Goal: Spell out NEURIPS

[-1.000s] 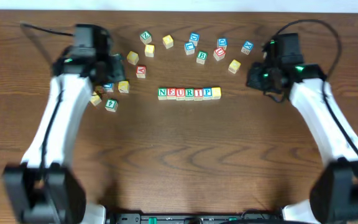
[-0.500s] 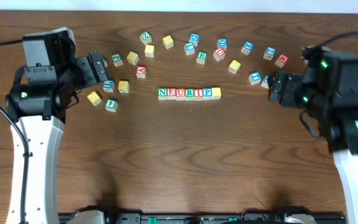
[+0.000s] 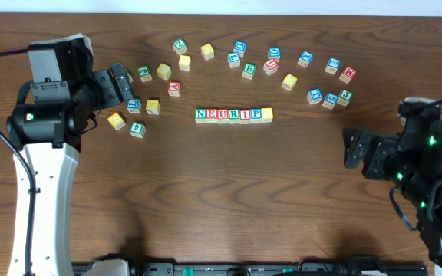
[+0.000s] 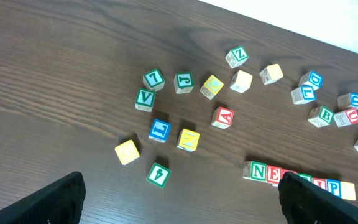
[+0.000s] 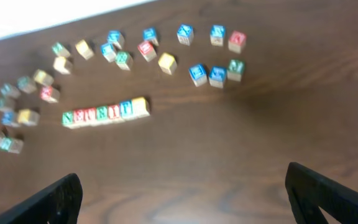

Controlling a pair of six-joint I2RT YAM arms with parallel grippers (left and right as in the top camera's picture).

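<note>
- I read N-E-U-R-I-P plus a yellow face on the touching row of small pale wooden letter cubes (image 3: 233, 115).
- Left gripper (image 3: 121, 84): spread, empty.
- Right gripper (image 3: 354, 151): spread, empty.

The left arm (image 3: 43, 192) is seen running up the left side as one long white link capped by a black wrist, with the left gripper (image 3: 123, 86) pointed off to the right. Its jaws are spread wide. In the wrist view only the two dark fingertips (image 4: 58, 199) get caught, down in the bottom corners. The right arm (image 3: 428, 184) is tucked low at the right edge, mostly black housing with green lights, and the right gripper (image 3: 351, 149) is aimed left. Its jaws look spread wide too, though that wrist view is blurred.
</note>
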